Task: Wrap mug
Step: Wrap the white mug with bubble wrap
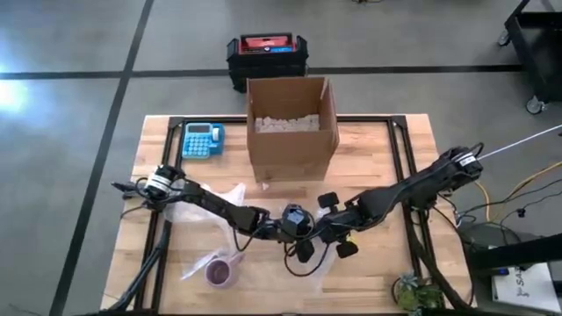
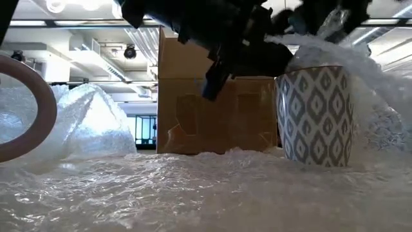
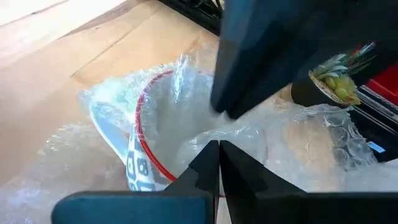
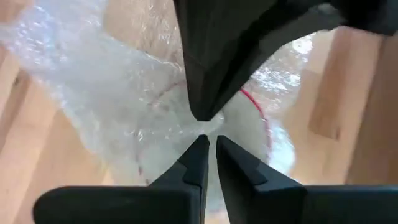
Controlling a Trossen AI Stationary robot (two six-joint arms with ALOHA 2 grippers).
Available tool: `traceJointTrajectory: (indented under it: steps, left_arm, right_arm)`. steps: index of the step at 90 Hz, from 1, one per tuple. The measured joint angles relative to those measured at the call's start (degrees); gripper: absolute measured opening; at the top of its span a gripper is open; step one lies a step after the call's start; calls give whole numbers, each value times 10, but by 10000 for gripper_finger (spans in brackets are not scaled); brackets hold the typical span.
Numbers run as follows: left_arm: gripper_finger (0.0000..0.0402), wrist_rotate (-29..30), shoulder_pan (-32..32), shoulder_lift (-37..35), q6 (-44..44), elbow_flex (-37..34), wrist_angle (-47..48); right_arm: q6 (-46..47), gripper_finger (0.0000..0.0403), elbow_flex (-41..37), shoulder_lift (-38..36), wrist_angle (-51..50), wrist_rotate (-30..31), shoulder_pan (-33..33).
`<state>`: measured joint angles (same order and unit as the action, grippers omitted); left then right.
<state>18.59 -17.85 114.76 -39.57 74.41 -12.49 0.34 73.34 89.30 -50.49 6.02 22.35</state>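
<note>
A mug with a grey-and-white diamond pattern (image 2: 315,116) and a red rim (image 3: 142,134) stands upright on a sheet of bubble wrap (image 2: 193,187) near the table's middle front. The wrap is drawn up over its mouth. My left gripper (image 3: 219,148) and my right gripper (image 4: 209,142) meet tip to tip above the mug, each shut on the wrap. In the high view the two arms converge there (image 1: 294,224) and hide the mug. My left gripper pinches a gathered bit of bubble wrap (image 3: 208,134) between its two fingertips, over the mug's mouth, slanting down from the table's left. The wrap runs down from there over the rim. My right gripper pinches the bubble wrap (image 4: 200,132) at its fingertips, right opposite the left fingers, slanting down from the table's right. The wrap spreads from the pinch over the mug below.
An open cardboard box (image 1: 291,132) with white filler stands behind the mug. A blue calculator (image 1: 202,140) lies at the far left. A pink mug (image 1: 218,272) sits on the wrap at the near left. A small plant (image 1: 413,294) stands at the near right corner.
</note>
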Motion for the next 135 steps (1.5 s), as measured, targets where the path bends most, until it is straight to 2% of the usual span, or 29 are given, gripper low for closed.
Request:
traceJointTrajectory:
  steps: [12,27,42,66,80,98,115,135]
  left_arm:
    - [0,0,0,0,0,0,0]
    - [0,1,0,0,0,-1,-1]
    - [0,3,1,0,-2,-2,-3]
    - [0,0,0,0,1,-3,-21]
    - [0,-1,0,0,0,-3,-19]
    - [0,-2,0,0,0,-2,-15]
    - [0,-2,0,0,0,-2,-15]
    - [0,-2,0,0,0,-2,-16]
  right_arm:
    - [-2,18,12,-7,9,-6,13]
    - [-15,18,-8,9,65,-59,30]
    - [-27,18,-50,49,68,26,10]
    - [-31,18,-76,87,95,15,-13]
    - [-33,18,-43,67,55,8,-12]
    - [-24,18,15,-3,-10,9,-12]
    - [17,18,6,-52,-69,10,-12]
    - [40,18,-51,-34,-55,9,-9]
